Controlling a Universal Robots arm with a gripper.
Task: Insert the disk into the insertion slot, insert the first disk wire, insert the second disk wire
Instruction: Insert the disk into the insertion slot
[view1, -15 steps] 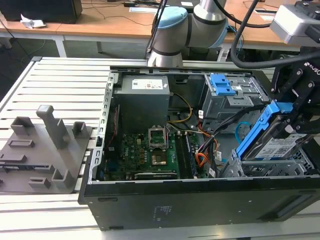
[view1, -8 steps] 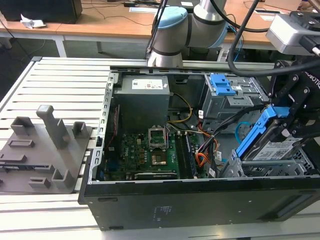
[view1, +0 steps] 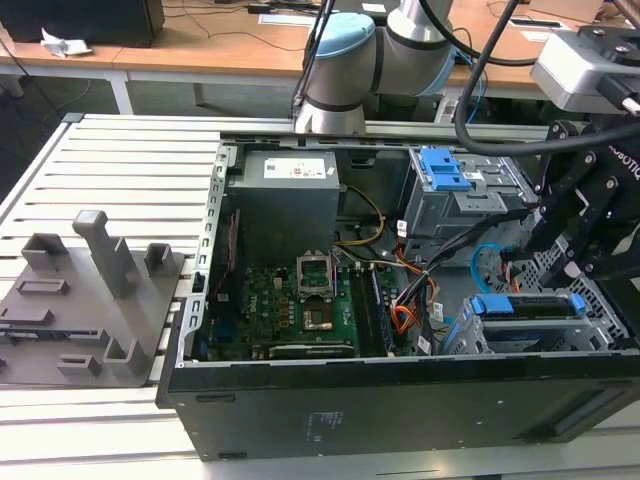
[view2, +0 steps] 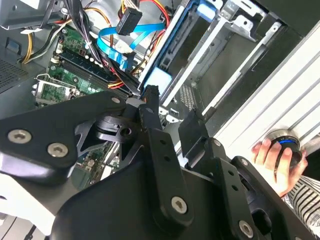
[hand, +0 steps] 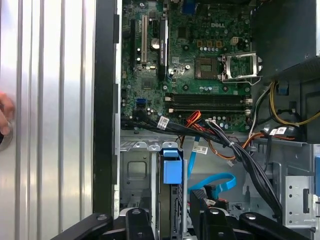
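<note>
In the open computer case (view1: 400, 400), towards the exterior view's right, the insertion slot (hand: 132, 172) carries the disk (hand: 171, 170) on edge. Its long axis runs straight away from the gripper (view2: 171, 106), whose jaws stand apart and empty at the blue carrier's end. The second disk wire (hand: 220, 181) loops just beside. The gripper hides how deep the disk sits.

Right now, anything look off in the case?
Blue wire loops loose beside the disk; its black plug seems to hang free. A hand rests on a round knob outside the case.
</note>
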